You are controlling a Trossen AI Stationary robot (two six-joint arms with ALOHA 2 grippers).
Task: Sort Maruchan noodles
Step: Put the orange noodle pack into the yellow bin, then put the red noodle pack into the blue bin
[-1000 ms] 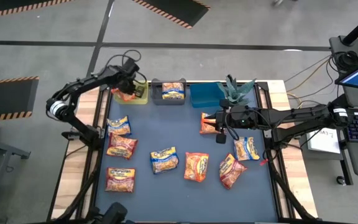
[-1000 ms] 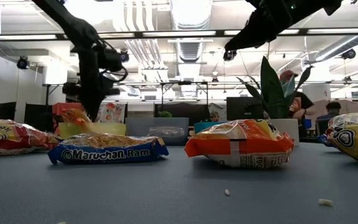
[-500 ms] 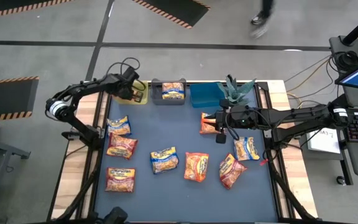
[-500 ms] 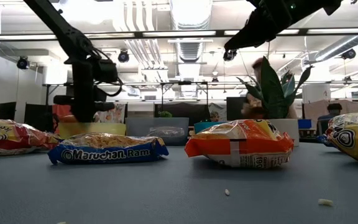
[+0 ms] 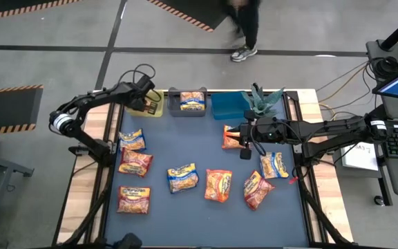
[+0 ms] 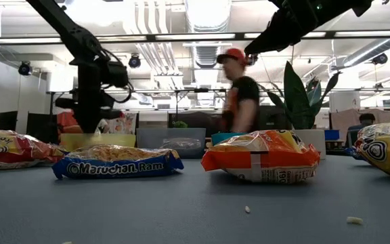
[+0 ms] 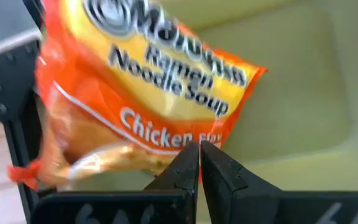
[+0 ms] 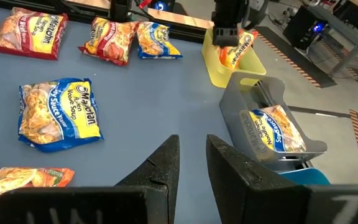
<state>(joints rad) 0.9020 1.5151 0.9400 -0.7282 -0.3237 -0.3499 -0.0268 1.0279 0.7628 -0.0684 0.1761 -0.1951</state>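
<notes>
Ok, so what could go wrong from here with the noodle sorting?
The left hand is shut and empty beside an orange packet low in the yellow bin; catching it on the way up could drag it out. The plant stands close beside the right arm, so a swing of the right hand toward the blue bin might knock it. A person is passing the table's far side, near the bins.
</notes>
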